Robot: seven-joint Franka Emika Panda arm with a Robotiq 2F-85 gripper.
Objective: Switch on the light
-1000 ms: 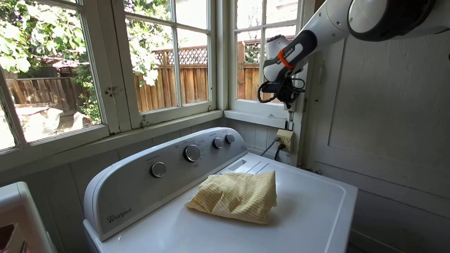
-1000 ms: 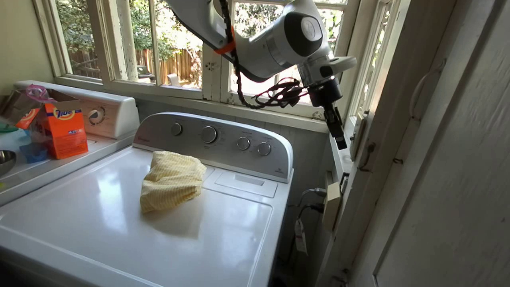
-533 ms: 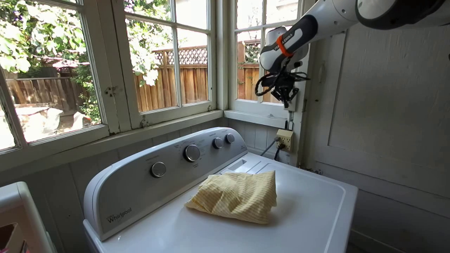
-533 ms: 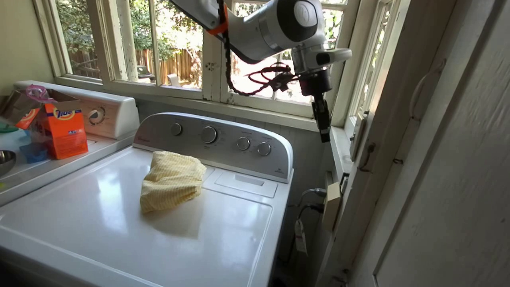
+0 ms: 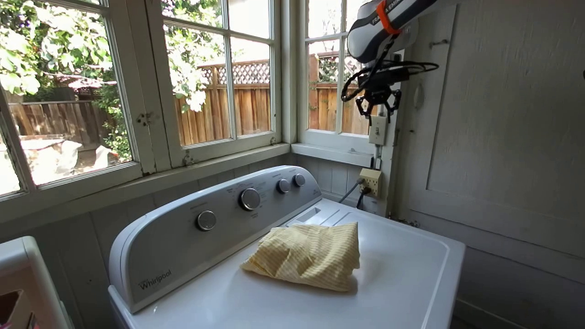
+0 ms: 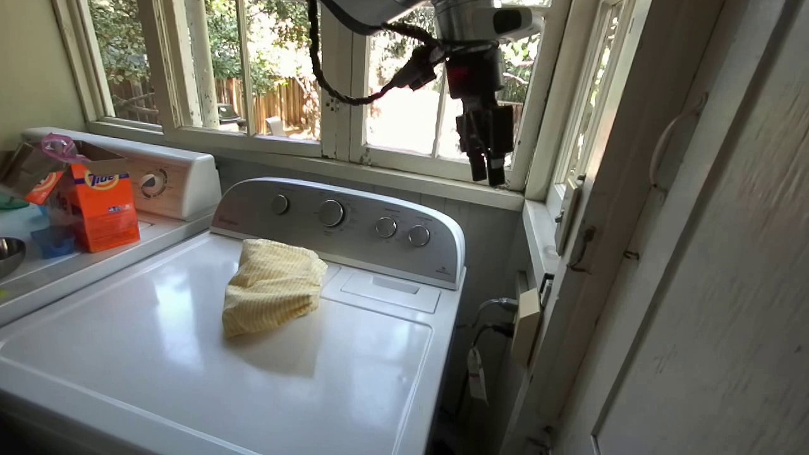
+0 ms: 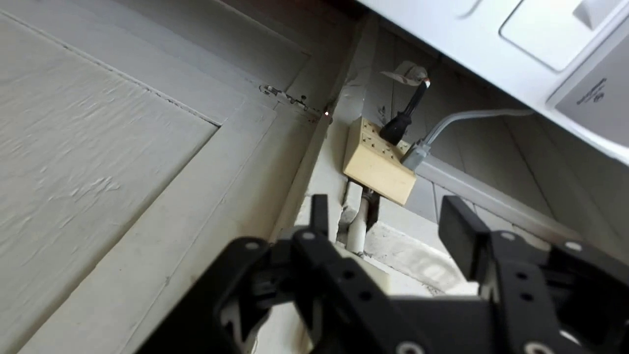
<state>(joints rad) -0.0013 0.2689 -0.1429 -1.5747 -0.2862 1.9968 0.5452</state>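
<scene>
Now the hand (image 5: 379,119) has risen and drawn back, and its fingers (image 7: 464,241), together a moment ago, stand apart with nothing held. That uncovers, in an exterior view, the light switch (image 5: 377,132), beyond and above the far corner of the laundry machine (image 5: 402,274). A try may just have ended; with the light itself out of view, success cannot be told.

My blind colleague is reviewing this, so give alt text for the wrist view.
An open gripper at the bottom partly hides a cream switch box; beyond, a cream outlet block holds a black plug and a grey plug. At top right, a white laundry machine; at left, a pale door.
</scene>
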